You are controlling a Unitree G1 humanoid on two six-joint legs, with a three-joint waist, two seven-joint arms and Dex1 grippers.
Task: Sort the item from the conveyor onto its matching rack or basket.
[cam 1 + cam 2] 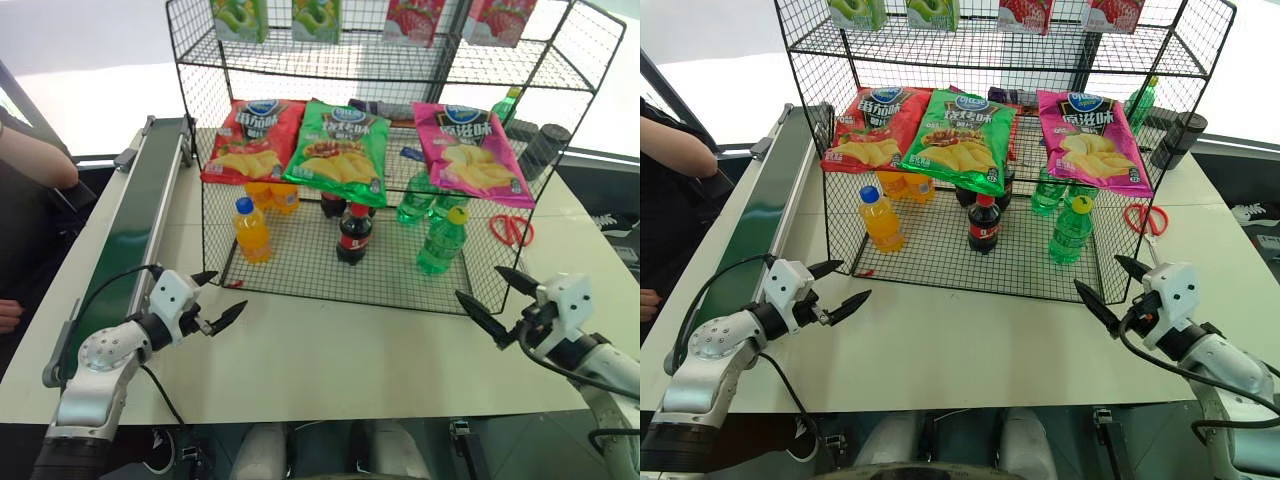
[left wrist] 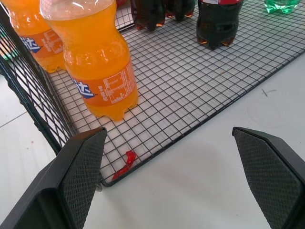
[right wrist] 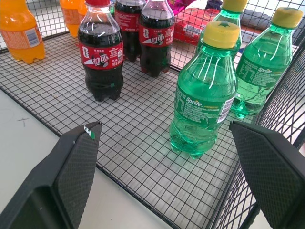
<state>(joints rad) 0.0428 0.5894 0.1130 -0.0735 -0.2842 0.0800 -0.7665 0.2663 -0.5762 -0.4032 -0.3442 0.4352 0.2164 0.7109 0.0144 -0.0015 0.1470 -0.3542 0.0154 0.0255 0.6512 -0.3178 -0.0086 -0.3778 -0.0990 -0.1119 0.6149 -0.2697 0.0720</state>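
The green soda bottle (image 1: pixel 441 242) stands upright in the wire basket (image 1: pixel 300 285), right of centre in the frame. The conveyor (image 1: pixel 125 235) runs along the left edge of the table (image 1: pixel 330 350). Left gripper (image 1: pixel 223 296) at lower left and right gripper (image 1: pixel 493 297) at lower right: jaws wide, holding nothing.
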